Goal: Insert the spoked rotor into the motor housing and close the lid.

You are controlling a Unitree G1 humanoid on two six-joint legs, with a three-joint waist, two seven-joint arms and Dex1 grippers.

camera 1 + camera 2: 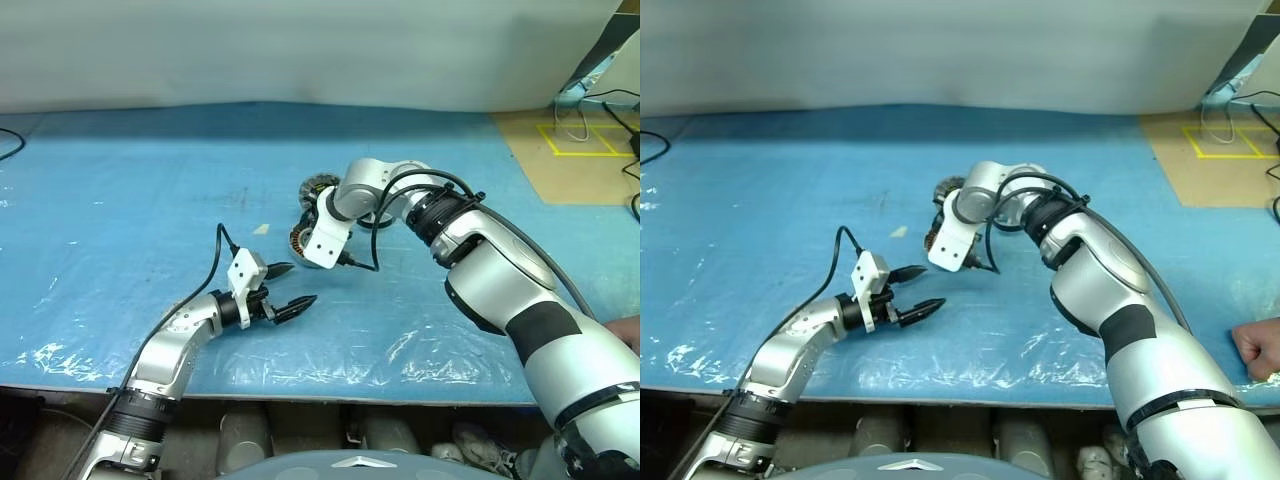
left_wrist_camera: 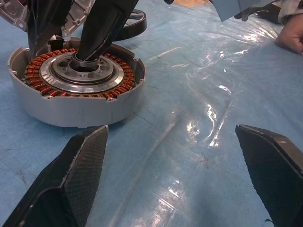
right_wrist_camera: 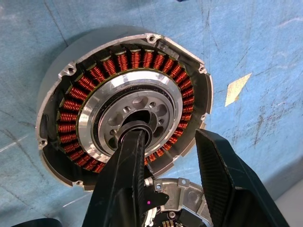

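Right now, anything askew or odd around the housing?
Nothing looks damaged or spilled. The spoked rotor appears to lie on the table, outside the motor housing. One finger of the right claw pokes into the housing's hub; the other stands apart, outside the windings. The lid lies off, beside the housing.

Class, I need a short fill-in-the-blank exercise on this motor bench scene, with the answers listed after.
1. The motor housing holds a ring of ____-coloured windings.
2. It rests on a ____ table cover.
3. One finger of the ____ gripper points into the housing's centre.
4. The left gripper, short of the housing, has its fingers ____.

Answers: copper-orange; blue; right; open
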